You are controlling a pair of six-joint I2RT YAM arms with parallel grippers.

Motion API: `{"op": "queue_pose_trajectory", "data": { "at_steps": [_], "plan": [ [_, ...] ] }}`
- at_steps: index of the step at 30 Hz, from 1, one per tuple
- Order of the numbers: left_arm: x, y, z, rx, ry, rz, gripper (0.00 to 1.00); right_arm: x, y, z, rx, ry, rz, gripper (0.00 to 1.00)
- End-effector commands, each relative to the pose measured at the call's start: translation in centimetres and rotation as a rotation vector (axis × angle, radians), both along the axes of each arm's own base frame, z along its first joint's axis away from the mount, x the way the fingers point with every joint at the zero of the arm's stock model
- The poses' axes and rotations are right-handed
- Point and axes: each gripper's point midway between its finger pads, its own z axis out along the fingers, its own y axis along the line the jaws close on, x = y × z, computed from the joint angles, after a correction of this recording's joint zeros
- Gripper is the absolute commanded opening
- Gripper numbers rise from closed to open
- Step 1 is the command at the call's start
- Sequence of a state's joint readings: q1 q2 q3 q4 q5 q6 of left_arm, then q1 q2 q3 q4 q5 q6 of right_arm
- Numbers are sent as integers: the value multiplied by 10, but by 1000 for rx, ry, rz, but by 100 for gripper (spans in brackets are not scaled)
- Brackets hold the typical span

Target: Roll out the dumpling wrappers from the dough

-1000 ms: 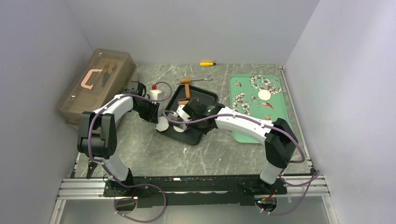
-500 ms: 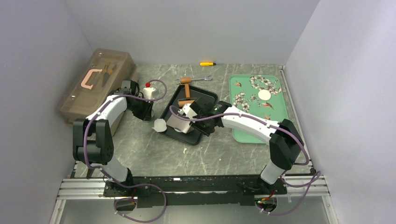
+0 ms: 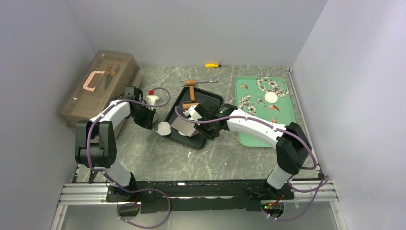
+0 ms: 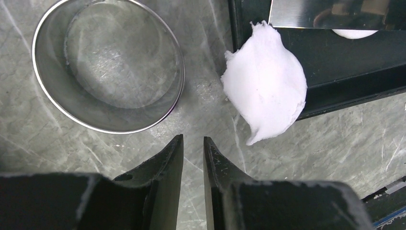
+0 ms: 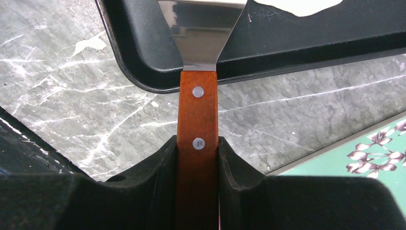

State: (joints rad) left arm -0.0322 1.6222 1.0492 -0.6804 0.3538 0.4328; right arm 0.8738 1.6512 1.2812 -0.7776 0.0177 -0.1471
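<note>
A thin white dumpling wrapper (image 4: 265, 84) lies draped over the near-left corner of the black tray (image 3: 210, 98), partly on the table; it also shows in the top view (image 3: 164, 128). My left gripper (image 4: 193, 139) hovers over bare table just left of it, jaws narrowly open and empty. The metal ring cutter (image 4: 107, 64) stands beside it. My right gripper (image 5: 197, 141) is shut on the spatula's wooden handle (image 5: 197, 120), its steel blade (image 5: 203, 28) resting in the tray. More dough (image 5: 299, 5) lies past the blade. Another wrapper (image 3: 271, 97) sits on the green tray (image 3: 263, 124).
A brown wooden roller (image 3: 191, 93) lies at the black tray's far end. A small white part with a red top sits on my left wrist. A brown translucent toolbox (image 3: 98, 86) fills the far left. A wrench (image 3: 203, 81) and yellow marker (image 3: 212, 65) lie at the back.
My left gripper has drawn back to the left, away from the wrapper, and narrowed a little. My right gripper with the spatula has turned a little.
</note>
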Motion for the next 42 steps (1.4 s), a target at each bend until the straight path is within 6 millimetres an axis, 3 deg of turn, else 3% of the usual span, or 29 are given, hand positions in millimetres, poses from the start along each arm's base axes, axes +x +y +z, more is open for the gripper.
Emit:
{"op": "queue_pose_trajectory", "data": {
  "at_steps": [1, 12, 17, 24, 32, 42],
  "plan": [
    [0, -12, -3, -28, -1, -50, 26, 12, 11, 11, 36, -59, 41, 0],
    [-11, -29, -12, -50, 40, -95, 27, -20, 25, 13, 203, 12, 142, 0],
    [-10, -35, -13, -57, 50, -107, 26, -17, 23, 12, 222, 17, 49, 0],
    [-5, -51, -2, -80, 29, -134, 27, -20, 36, 17, 339, 25, 3, 0],
    [8, -46, 0, -30, -1, -129, 27, -24, 27, 28, 384, -2, -59, 0],
    [15, -63, 4, -59, -2, -156, 27, -28, 28, 15, 343, 41, -57, 0]
  ]
}}
